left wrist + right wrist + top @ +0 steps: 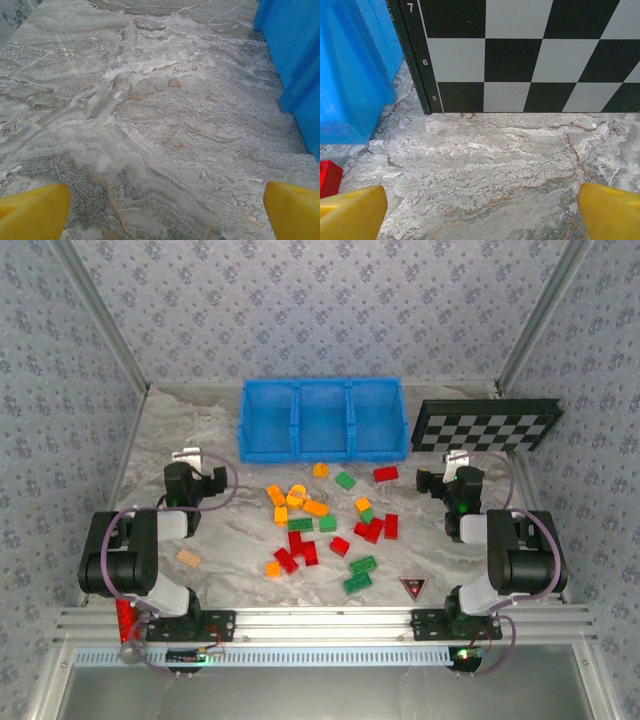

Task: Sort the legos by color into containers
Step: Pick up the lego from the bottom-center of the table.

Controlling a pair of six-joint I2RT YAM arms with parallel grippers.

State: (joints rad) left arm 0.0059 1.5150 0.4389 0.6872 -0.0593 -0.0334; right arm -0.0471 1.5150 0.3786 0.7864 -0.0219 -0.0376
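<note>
A: Item: legos (325, 525). Location?
B: Loose on the surface (190, 425), red, green and orange mixed, just in front of the blue containers (322, 420); no brick seen inside.
A: Fingers?
B: Both sets apart: left fingers (32, 212) and right fingers (350, 212), nothing between.
A: Hazards?
B: Bricks lie touching; a grasp likely drags a neighbour of the wrong colour, or a small brick slips out. The checkerboard (530, 50) stands near the right fingers: knock risk.

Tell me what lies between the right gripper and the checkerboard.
Bare table: in the right wrist view nothing sits between the right gripper and the checkerboard.
</note>
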